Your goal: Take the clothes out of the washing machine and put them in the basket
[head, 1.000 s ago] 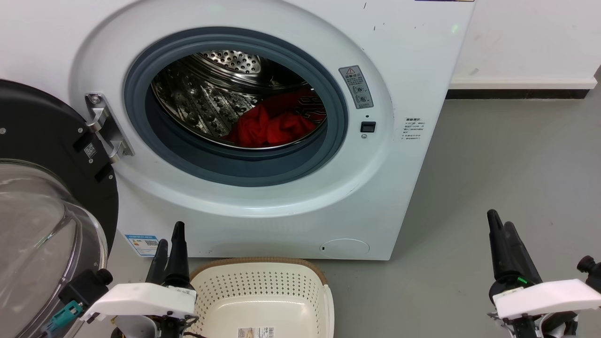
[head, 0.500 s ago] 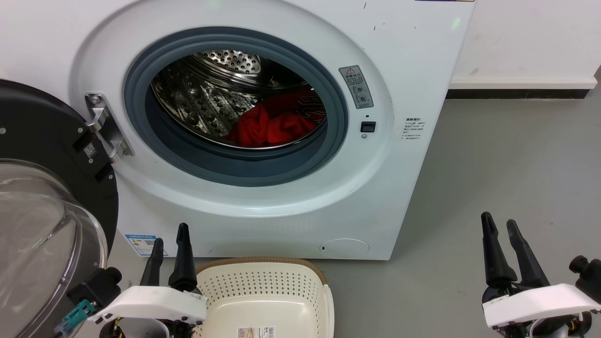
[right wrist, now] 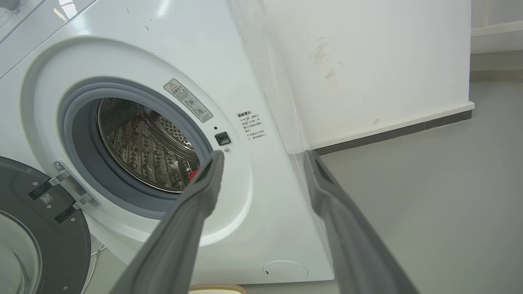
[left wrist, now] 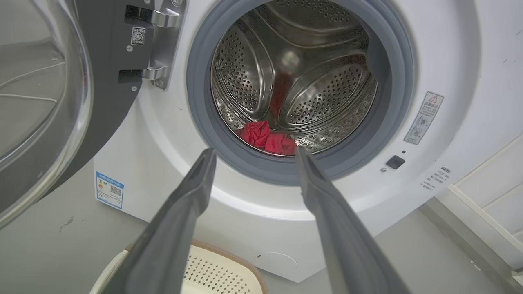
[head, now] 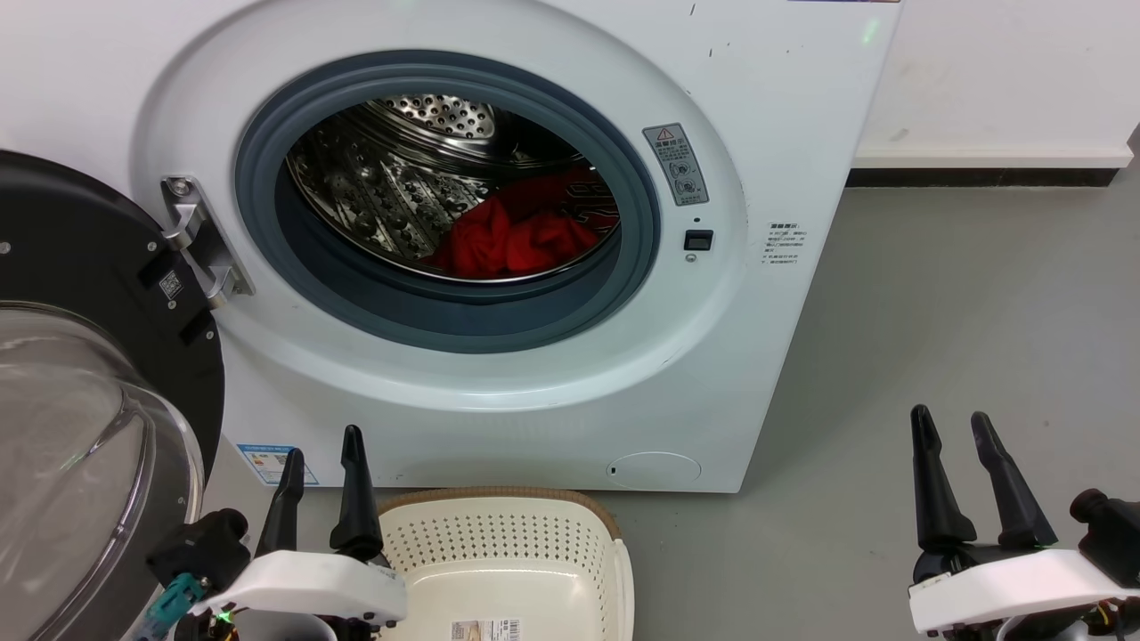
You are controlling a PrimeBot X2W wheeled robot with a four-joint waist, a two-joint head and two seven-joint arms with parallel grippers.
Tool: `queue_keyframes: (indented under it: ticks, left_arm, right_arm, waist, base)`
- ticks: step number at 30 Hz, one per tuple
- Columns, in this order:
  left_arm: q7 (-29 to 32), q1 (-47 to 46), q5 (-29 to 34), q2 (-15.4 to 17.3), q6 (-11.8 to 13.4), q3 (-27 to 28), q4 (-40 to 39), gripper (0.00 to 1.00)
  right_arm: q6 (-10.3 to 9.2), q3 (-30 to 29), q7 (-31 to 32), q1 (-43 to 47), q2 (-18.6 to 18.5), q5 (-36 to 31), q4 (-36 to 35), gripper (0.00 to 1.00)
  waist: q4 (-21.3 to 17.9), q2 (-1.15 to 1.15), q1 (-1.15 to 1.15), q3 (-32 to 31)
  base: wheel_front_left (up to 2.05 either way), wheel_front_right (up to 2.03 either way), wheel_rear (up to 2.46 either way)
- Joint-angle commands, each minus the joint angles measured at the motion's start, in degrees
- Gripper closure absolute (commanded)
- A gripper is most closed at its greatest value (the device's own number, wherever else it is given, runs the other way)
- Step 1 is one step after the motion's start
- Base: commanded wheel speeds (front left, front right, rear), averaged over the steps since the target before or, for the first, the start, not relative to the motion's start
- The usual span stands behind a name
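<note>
Red clothes (head: 521, 233) in washing machine (head: 784, 107) drum, well ahead of left tool (head: 323, 443), right tool (head: 948, 414); both released, empty.

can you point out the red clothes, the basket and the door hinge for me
clothes (head: 512, 242), head view, on the bunched red fabric
basket (head: 499, 543), head view, on its perforated back wall
door hinge (head: 198, 239), head view, on the silver bracket
</note>
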Motion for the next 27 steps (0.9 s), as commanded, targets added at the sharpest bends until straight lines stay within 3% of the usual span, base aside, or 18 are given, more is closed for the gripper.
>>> queue_keyframes:
  ticks: [1,27]
  left_arm:
    - [-0.6,0.2,1.8,0.2,0.4,-0.2,-0.8,0.0]
    - [-4.1,2.0,14.6,0.2,1.7,-1.7,-0.5,0.0]
  right_arm:
    - [0.0,0.0,-0.6,0.3,0.0,-2.0,-0.9,0.0]
    - [0.0,0.0,-4.1,2.5,0.0,-14.4,-3.2,0.0]
  waist:
    - [0.0,0.0,0.0,0.0]
    - [0.2,0.0,0.0,0.1]
  base:
    - [0.0,0.0,0.0]
    - [0.0,0.0,0.0]
